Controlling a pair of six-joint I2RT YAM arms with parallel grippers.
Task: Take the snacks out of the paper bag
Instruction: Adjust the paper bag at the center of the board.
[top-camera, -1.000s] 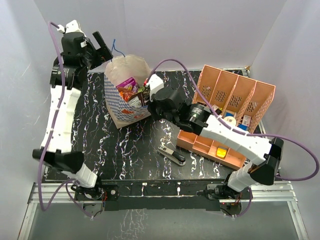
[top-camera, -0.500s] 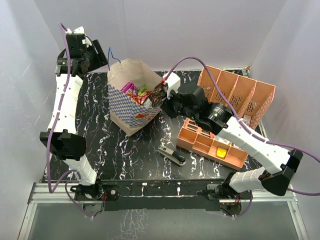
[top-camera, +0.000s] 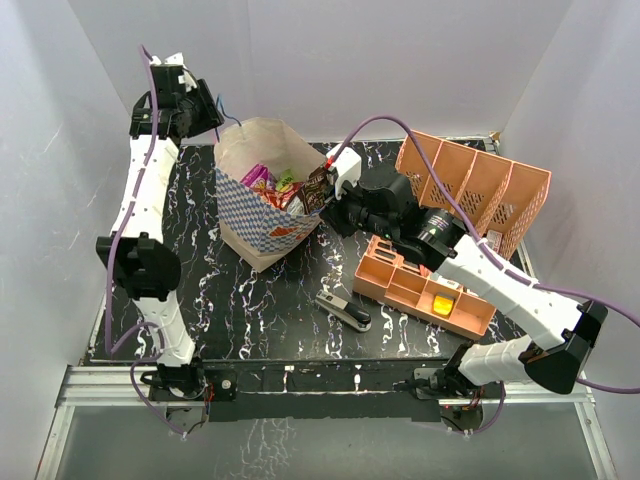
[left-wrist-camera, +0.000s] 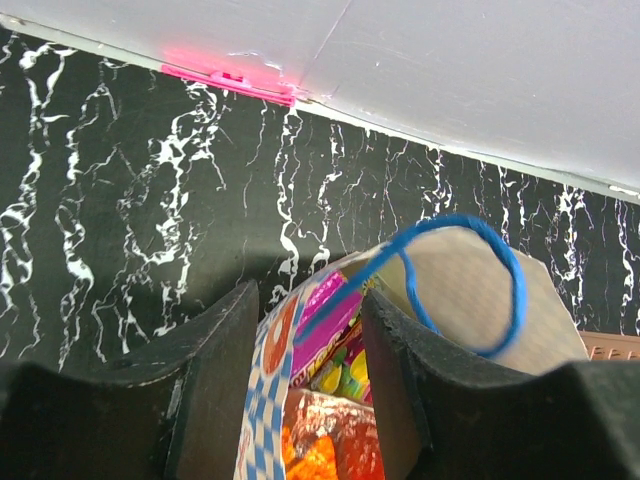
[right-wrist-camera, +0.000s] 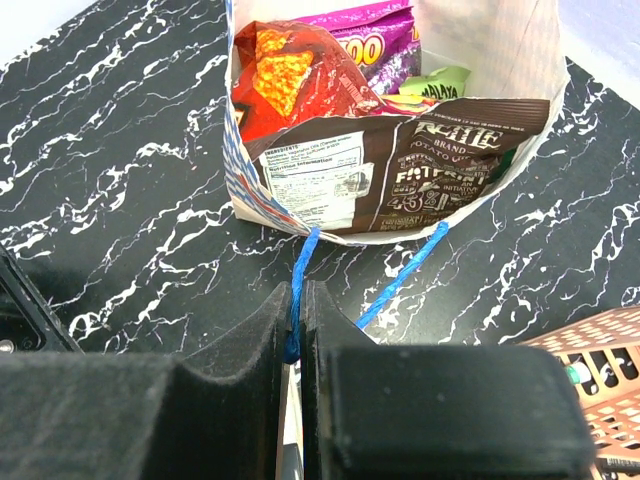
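Stage: bag-mouth opening, ahead of any packet removal; judged from the views below.

Top view: paper bag upright at upper centre-left on black marbled tabletop, mouth open, snacks all inside, none seen lying outside. High at upper left, left gripper, just beyond the bag's far rim. At the bag's right rim, right gripper. At right, salmon-pink organiser; lower centre, black stapler; both apart from the bag.

Left wrist view: fingers spread apart, gripping nothing. At centre right, blue handle loop arching over the bag mouth, one end running down through the gap; touching a finger or not, cannot tell. Below, at bottom centre, purple packet and orange packet.

Right wrist view: fingers pinched shut on blue string handle at lower centre. Bag rim tipped toward the lens; brown packet foremost, orange packet behind it at top left.

Next, by judgement: close left fingers on the loop, draw both handles apart to hold the mouth wide, then free one gripper for the brown packet. Gentle tension only; thin paper, so some risk of tipping or tearing.
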